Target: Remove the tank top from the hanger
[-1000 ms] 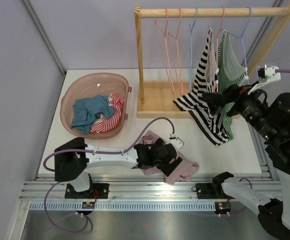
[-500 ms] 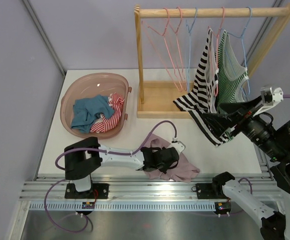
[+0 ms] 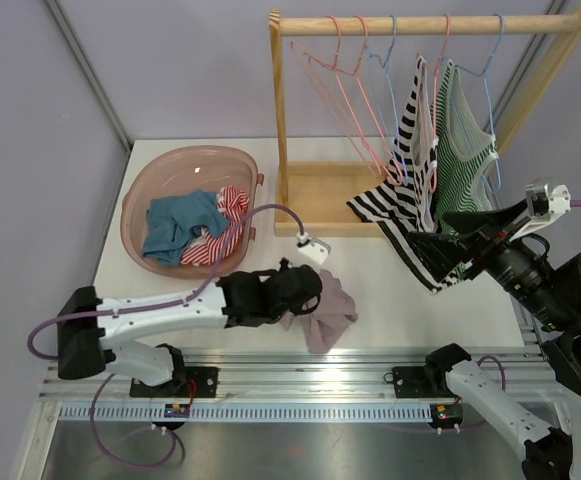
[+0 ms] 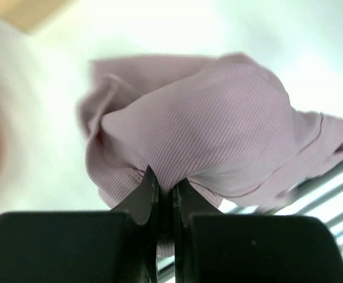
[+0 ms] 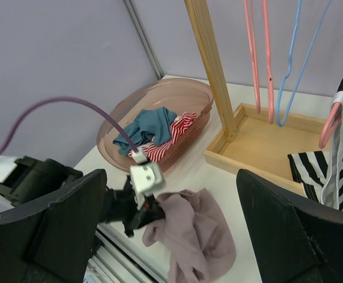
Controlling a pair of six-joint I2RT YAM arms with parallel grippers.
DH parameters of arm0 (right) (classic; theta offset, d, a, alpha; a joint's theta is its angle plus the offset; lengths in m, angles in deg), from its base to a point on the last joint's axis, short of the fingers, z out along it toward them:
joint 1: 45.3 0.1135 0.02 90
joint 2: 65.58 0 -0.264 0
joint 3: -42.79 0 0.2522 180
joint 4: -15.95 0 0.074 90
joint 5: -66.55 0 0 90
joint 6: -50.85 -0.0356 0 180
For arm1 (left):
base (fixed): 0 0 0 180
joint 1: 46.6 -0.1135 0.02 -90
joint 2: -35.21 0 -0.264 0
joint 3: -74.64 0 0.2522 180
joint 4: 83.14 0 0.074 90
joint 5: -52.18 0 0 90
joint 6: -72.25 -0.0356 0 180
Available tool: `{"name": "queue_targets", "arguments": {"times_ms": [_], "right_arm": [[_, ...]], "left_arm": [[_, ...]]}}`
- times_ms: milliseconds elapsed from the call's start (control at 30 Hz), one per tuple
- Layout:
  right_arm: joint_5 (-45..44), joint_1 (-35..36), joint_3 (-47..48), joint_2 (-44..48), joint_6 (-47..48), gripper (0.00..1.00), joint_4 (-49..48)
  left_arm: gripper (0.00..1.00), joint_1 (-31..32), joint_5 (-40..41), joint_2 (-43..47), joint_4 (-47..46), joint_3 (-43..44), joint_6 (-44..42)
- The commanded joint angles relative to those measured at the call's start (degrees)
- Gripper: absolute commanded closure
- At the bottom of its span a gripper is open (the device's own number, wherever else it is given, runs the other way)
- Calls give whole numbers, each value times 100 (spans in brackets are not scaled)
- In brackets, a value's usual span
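Table (image 3: 370,270) first: white, both arm bases along the 6 o'clock edge. Wooden rack (image 3: 279,120) at 1 o'clock, standing in its own tray base, rail across the top. Pink plastic basket (image 3: 138,195) at 10 o'clock, with a teal garment (image 3: 180,220) and a red-and-white striped one (image 3: 220,235) bunched up inside.

Black-and-white striped tank top (image 3: 410,160) hanging from a pink hanger (image 3: 446,35) toward the right end of the rail, hem spilling over the tray edge onto the table. Green striped tank top (image 3: 465,140) right beside it at its 3 o'clock, on a blue hanger (image 3: 486,72). Both on their hangers, so not off yet.

Mauve ribbed top (image 3: 325,310) crumpled at 6 o'clock, well apart from the rack and near the front rail. Left gripper (image 4: 165,183) latched onto it from the 9 o'clock side: jaws pressed together with a fold of the ribbed cloth pinched between them, the rest ballooning out past the fingertips in the wrist view.

Right gripper (image 5: 171,174) over at 4 o'clock, next to the lower hem of the black-and-white top, jaws spread wide. Touching the cloth or just short of it: can't tell from above.

Couple of spare pink hangers (image 5: 266,59) plus a spare blue hanger (image 3: 380,120) on the left part of the rail, tilted rather than plumb.
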Motion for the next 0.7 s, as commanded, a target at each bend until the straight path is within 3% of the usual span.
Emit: {"name": "queue_targets", "arguments": {"times_ms": [0,233,433,533,667], "right_arm": [[-139,-15,16,5,-25,1,-197],[-833,-15,130,-92,-69,1,40],[-1588,-15,104,-197,-104,1,224],[-1703,-15,104,-241,-104,1,286],[-1958,-15,77,-302,-112,1,356]], "left_arm": [[100,-444,983,663,463,460,-118],[100,-1517,1124,1683,1035,1495,-715],[100,-2554,817,1965,1088,2367,-1208],[100,-3282,606,1852,1114,2719,-1375],[100,-4826,-218,1405,1211,3062,-1349]]}}
